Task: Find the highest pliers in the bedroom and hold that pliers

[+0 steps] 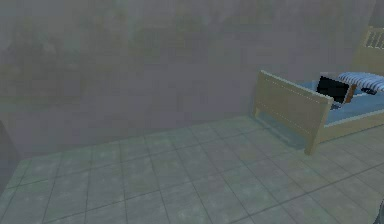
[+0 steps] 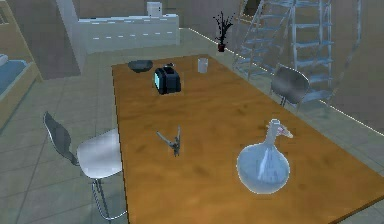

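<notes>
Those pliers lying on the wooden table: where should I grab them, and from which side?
Take the pliers at the narrow middle where the two splayed legs meet, probably from straight above: they lie flat on the table, so a sideways approach would find little to catch. Bare wood surrounds them; the flask stands well apart.

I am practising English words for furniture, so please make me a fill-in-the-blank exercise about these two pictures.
1. The pliers lie on the wooden ____.
2. The striped pillow lies on the ____.
3. At its long sides stand ____ grey chairs.
Missing words: table; bed; two.
</notes>
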